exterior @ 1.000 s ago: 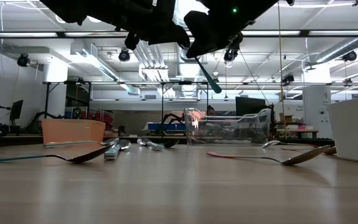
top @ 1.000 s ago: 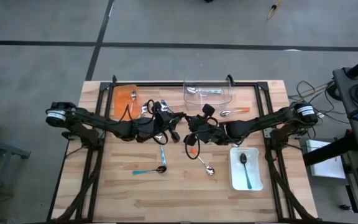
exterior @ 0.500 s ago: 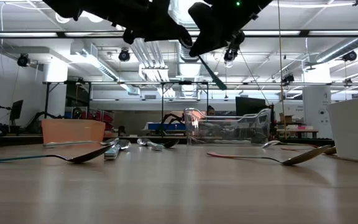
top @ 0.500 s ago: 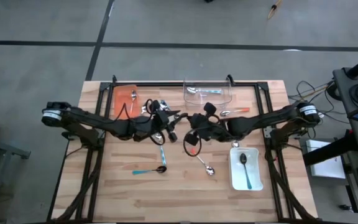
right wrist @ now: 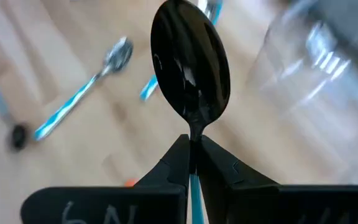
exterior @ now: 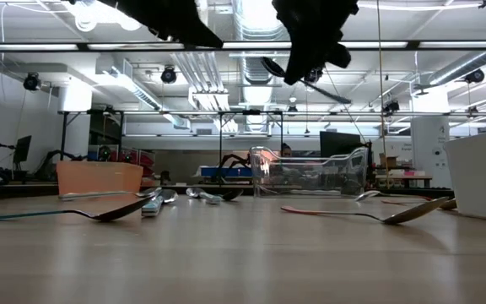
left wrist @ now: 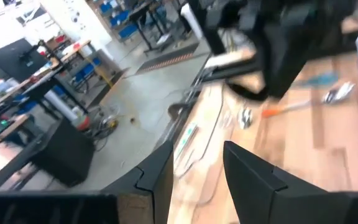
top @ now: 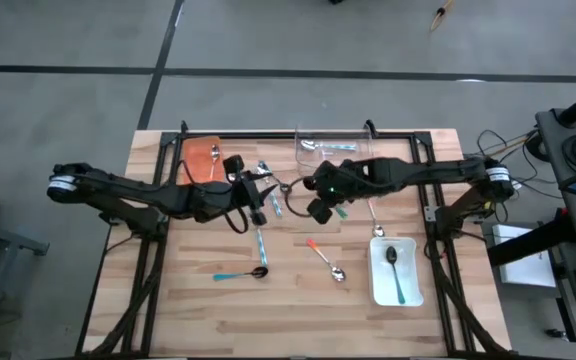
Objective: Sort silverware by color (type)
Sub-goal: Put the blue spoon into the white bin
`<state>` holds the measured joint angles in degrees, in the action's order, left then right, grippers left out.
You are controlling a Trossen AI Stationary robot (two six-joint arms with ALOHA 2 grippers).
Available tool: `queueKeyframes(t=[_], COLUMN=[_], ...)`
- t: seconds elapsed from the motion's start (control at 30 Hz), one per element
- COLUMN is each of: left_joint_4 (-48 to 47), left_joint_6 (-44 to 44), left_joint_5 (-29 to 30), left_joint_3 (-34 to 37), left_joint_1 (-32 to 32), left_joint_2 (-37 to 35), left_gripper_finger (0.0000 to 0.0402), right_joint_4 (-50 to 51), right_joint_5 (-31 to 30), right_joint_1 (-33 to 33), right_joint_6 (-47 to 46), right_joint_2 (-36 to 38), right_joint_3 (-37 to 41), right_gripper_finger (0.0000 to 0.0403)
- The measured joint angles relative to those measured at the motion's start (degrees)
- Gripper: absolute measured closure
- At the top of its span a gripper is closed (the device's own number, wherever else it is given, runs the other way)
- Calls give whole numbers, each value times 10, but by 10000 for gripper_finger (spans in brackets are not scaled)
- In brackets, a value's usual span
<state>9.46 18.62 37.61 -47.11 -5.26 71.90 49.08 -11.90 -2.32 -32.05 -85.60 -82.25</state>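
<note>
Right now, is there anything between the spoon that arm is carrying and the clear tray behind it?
Nothing visible blocks it. The right gripper is shut on a teal-handled spoon, held well above the table in the low view. The clear tray sits just beyond it with its top open. The left gripper is off to the side.

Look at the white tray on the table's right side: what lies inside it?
In the white tray lies one spoon, dark bowl towards the table's far edge, teal handle towards the near edge. Nothing else shows inside; the high view shows the whole tray uncovered.
</note>
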Motion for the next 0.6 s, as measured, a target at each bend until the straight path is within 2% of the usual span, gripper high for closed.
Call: queueKeyframes(t=[0.1, 0.23, 0.33, 0.6], left_joint_4=[-46, -92, -121, -140], left_joint_6=[-6, -13, -28, -41], left_joint_5=[23, 77, 114, 129], left_joint_3=[0, 0, 0, 0], left_joint_1=[0, 0, 0, 0], left_joint_2=[-8, -17, -19, -19], left_gripper_finger=[281, 280, 280, 280], right_joint_4=[65, 144, 186, 221], right_joint_5=[82, 152, 170, 170], right_joint_1=[-14, -17, -12, 30], right_joint_6=[-72, -163, -221, -359], right_joint_2=[0, 9, 25, 87], right_joint_3=[-16, -17, -10, 15], right_gripper_finger=[391, 391, 391, 391])
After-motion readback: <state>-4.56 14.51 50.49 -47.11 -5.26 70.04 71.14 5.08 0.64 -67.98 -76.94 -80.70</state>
